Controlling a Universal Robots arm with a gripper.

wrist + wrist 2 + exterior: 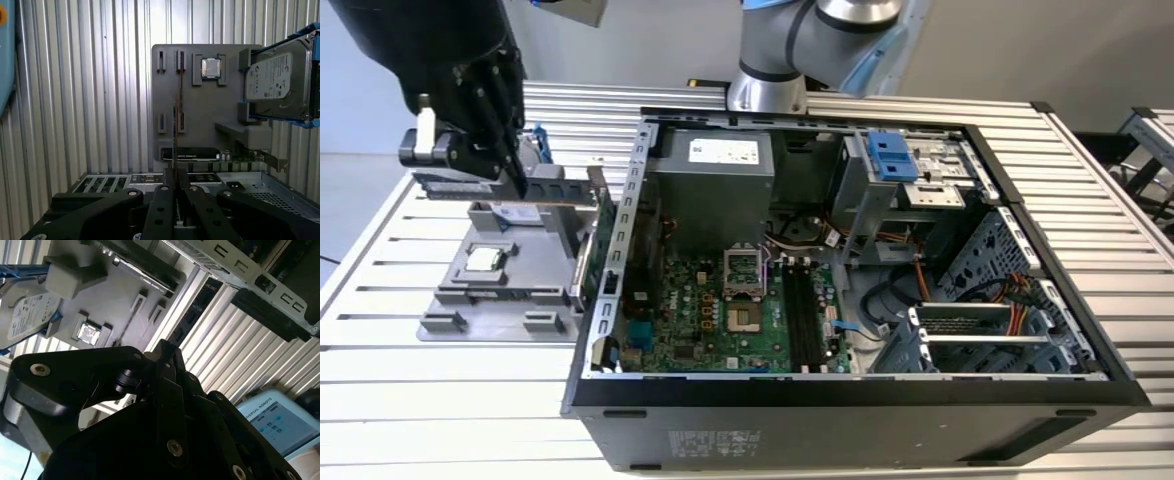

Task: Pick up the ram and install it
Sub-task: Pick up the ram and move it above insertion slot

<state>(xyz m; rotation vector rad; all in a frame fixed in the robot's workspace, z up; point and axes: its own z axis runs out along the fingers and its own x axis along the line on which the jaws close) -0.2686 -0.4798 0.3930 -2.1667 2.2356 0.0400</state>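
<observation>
The ram (176, 115) is a thin dark strip seen edge-on, running straight out from between my fingers. My gripper (175, 175) is shut on it. In the exterior view the gripper (518, 180) hangs above the grey fixture tray (460, 295) at that view's left, holding the ram (567, 190) level and clear of the tray. The motherboard's long black slots (798, 310) lie inside the open computer case (854, 400), well toward that view's right of the gripper.
On the tray sit a small square processor chip (211, 67), a silver hard drive with blue rails (272, 80) and a card standing by the case wall (200, 154). The slatted metal table (374, 380) surrounds the tray. The arm's base (767, 90) stands behind the case.
</observation>
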